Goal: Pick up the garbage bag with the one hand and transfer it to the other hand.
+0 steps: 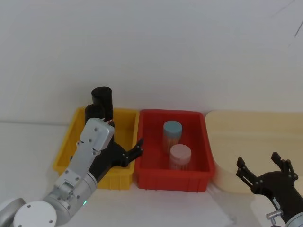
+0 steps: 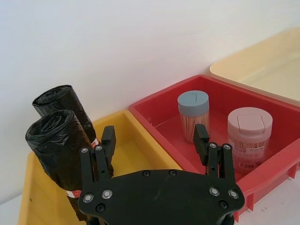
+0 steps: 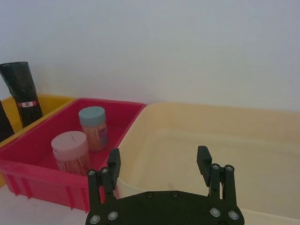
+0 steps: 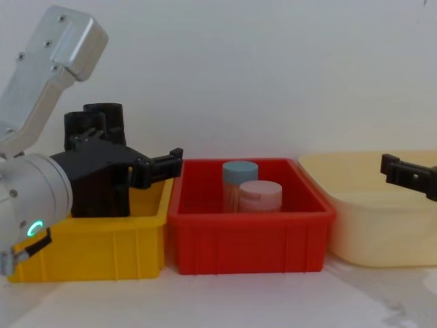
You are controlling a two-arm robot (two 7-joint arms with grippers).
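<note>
Over the near half of the yellow bin (image 1: 66, 152), at about eight o'clock in the head view, the left pincer (image 2: 154, 133) is hanging with its fingers spread wide and is gripping nothing. The garbage bag (image 2: 54, 150) is standing upright in the far end of that bin, at about eleven o'clock from the pincer. One finger (image 2: 108, 140) is lying just beside the bag's side, with the bag outside the gap; whether they are touching I cannot tell. A second roll (image 2: 61, 101) is standing close behind the bag, at its twelve o'clock. At three o'clock of the yellow bin, a red bin (image 1: 147, 176) is sitting on the table (image 1: 165, 208), holding a blue-lidded jar (image 1: 172, 128) and a pink-lidded jar (image 1: 180, 153). Further along at three o'clock, a cream tray (image 1: 227, 124) is resting. The right pincer (image 1: 258, 161) is hovering at five o'clock over the tray's near edge, fingers wide apart, holding nothing.
</note>
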